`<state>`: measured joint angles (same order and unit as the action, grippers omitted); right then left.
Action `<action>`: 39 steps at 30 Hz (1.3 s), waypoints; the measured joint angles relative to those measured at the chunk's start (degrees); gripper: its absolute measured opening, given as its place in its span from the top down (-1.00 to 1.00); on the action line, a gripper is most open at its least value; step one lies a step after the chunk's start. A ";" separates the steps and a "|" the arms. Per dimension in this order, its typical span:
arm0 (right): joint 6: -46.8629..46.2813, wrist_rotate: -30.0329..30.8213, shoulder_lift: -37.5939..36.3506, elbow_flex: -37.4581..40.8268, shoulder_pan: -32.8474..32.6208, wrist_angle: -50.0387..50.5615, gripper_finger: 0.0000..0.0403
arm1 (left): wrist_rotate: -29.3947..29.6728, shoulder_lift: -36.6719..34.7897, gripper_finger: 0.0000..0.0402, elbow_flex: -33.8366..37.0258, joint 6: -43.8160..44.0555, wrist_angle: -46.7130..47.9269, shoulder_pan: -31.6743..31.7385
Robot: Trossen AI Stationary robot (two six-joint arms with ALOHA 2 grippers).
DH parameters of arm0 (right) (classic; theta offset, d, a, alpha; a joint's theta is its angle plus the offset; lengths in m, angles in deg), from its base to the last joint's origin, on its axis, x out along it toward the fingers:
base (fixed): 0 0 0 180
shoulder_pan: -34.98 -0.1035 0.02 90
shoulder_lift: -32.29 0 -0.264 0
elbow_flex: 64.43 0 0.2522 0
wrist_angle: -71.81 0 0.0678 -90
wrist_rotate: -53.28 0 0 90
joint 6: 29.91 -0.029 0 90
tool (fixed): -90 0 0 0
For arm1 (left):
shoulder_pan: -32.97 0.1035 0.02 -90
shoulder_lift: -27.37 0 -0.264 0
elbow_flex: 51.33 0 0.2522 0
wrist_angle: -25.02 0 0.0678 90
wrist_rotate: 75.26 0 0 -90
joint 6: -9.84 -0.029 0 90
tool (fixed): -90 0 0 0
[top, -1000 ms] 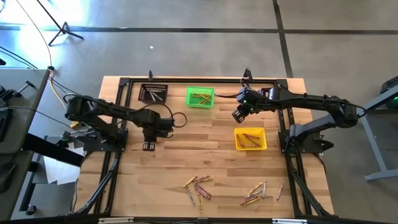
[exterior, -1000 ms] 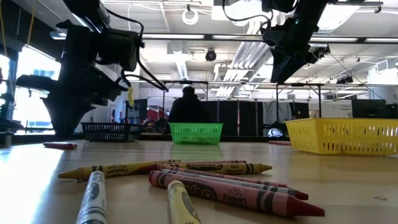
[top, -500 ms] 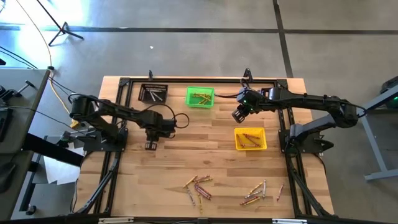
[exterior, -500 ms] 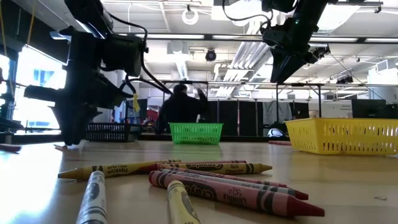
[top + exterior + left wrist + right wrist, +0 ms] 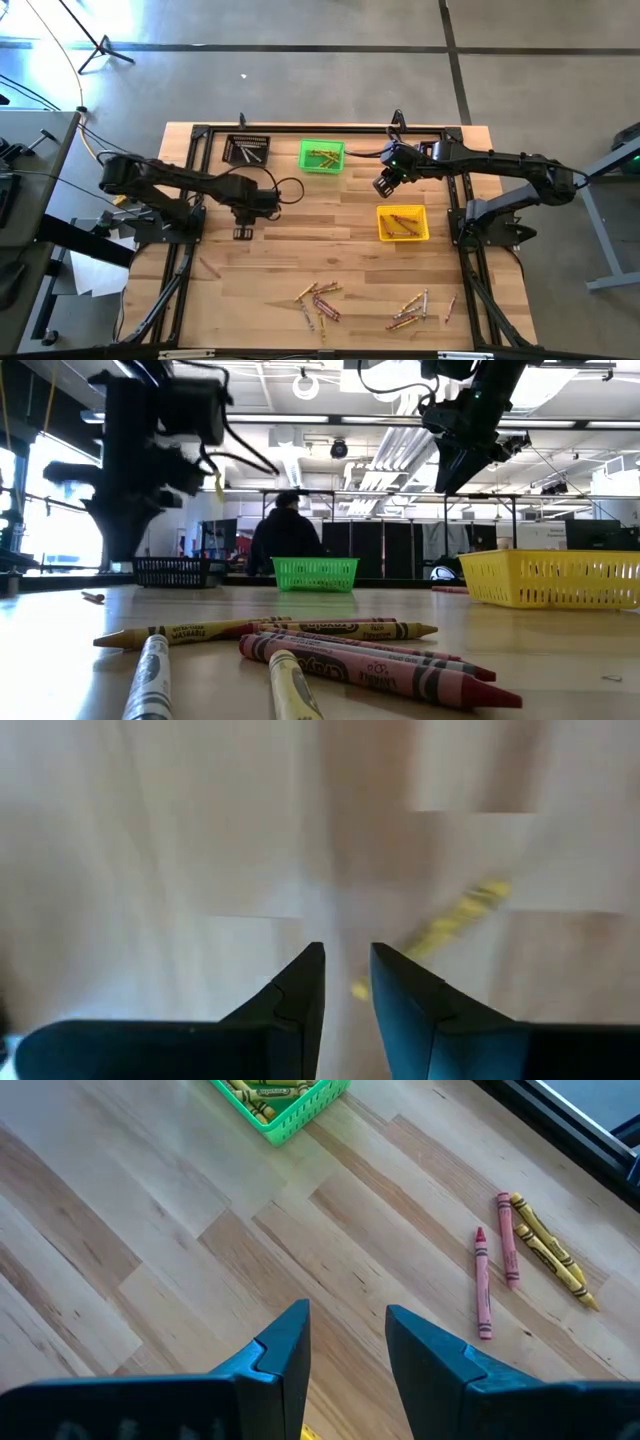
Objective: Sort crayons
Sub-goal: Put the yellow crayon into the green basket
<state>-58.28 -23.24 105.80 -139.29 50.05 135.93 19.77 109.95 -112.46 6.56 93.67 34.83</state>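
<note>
The left arm has lifted off the wooden table (image 5: 280,260) since half a second ago and its elbow has swung outward. The left gripper (image 5: 240,232) hangs over bare boards at the left, its fingers only a narrow slit apart and empty. Its wrist view, smeared by motion, shows one yellow wax crayon (image 5: 445,930) just beyond the fingertips.

Along the far edge stand the black mesh bin (image 5: 246,150) and the green mesh bin (image 5: 321,156). The right gripper (image 5: 383,186) waits between the green bin and the yellow mesh bin (image 5: 402,223), moderately open, holding nothing.

Most unsorted crayons (image 5: 318,300) lie in two loose heaps near the front edge.

The step looks like a pick: the left fingers should spread wider, straddle the shaft crosswise at mid-length, then descend squarely so it cannot roll.
</note>
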 joint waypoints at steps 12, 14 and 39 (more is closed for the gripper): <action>-0.08 -0.14 0.00 0.00 0.00 -0.04 0.42 | -5.86 -2.94 0.63 3.52 -6.24 -2.68 -5.16; -0.08 -0.15 0.00 0.00 0.00 -0.20 0.42 | -5.84 -1.99 0.63 3.52 -7.34 -3.14 -5.31; -1.26 -0.18 0.00 0.00 0.00 0.65 0.42 | -2.77 9.00 0.65 3.34 -9.11 -8.06 -5.27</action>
<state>-59.54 -23.42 105.80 -139.29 50.05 136.57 16.99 118.95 -109.12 -2.55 85.60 29.56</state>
